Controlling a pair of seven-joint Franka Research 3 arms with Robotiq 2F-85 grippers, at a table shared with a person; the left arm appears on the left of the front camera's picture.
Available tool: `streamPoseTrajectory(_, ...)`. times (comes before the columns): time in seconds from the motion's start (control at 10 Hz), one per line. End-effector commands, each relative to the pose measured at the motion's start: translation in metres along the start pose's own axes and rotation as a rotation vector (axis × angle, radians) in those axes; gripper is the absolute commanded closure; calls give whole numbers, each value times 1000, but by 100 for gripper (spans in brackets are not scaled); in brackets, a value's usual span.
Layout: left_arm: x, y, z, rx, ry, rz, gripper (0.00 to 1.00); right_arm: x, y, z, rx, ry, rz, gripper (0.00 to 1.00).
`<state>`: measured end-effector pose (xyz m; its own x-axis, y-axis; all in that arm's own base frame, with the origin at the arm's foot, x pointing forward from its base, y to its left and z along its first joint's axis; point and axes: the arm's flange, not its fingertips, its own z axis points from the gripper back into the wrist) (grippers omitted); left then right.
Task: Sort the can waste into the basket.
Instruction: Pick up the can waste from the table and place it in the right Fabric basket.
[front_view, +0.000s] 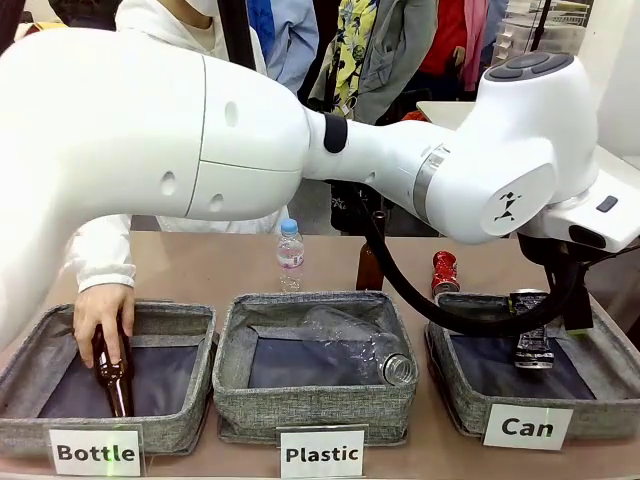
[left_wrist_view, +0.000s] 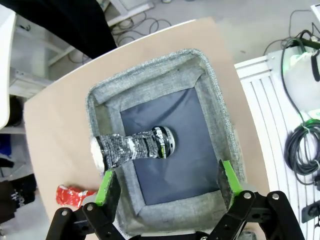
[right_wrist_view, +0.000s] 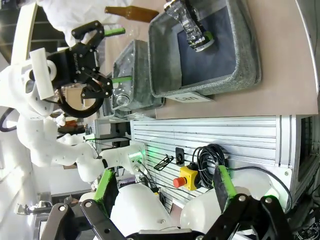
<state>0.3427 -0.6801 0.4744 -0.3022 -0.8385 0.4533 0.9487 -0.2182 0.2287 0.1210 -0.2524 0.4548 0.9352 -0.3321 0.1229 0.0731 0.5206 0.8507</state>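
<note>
The black-and-grey can (front_view: 532, 338) lies tilted inside the "Can" basket (front_view: 470, 400), its top leaning on the basket's far wall. In the left wrist view the same can (left_wrist_view: 132, 147) lies free below my left gripper (left_wrist_view: 167, 182), which hangs open above the basket (left_wrist_view: 220, 115) with nothing between its green pads. The left arm reaches across the table, so its gripper (front_view: 552, 298) is at the right. A red can (front_view: 444, 272) stands on the table just behind that basket and also appears as the red can (left_wrist_view: 72, 195). My right gripper (right_wrist_view: 164, 186) is open and holds nothing, off the table's edge.
A person's hand (front_view: 100, 318) holds a brown bottle (front_view: 113, 375) in the "Bottle" basket (front_view: 30, 420). The "Plastic" basket (front_view: 315, 405) holds a clear bottle (front_view: 375, 352). Behind the baskets stand a small plastic bottle (front_view: 290, 255) and a brown bottle (front_view: 370, 266).
</note>
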Motion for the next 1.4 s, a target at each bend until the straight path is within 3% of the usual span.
streamPoseTrajectory(0.0, -10, -17, 24, -17, 11, 36, 0, 0, 0, 0, 0, 0, 0, 0)
streamPoseTrajectory(0.6, -52, -25, 72, -45, -14, 83, 0, 12, 13, -19, -23, 10, 2, 0)
streamPoseTrajectory(0.8, -81, -27, 112, -55, 7, 130, 0, 23, 31, -38, 74, 38, 43, 0)
streamPoseTrajectory(1.0, -146, -29, 193, -71, -36, 260, 0, 48, 71, -87, 49, 132, 87, 0)
streamPoseTrajectory(1.2, -227, -53, 262, -73, -109, 412, 0, 61, 117, -143, 33, 213, 111, 0)
streamPoseTrajectory(1.3, -280, -65, 295, -58, -158, 560, 0, 64, 144, -178, 61, 243, 120, 0)
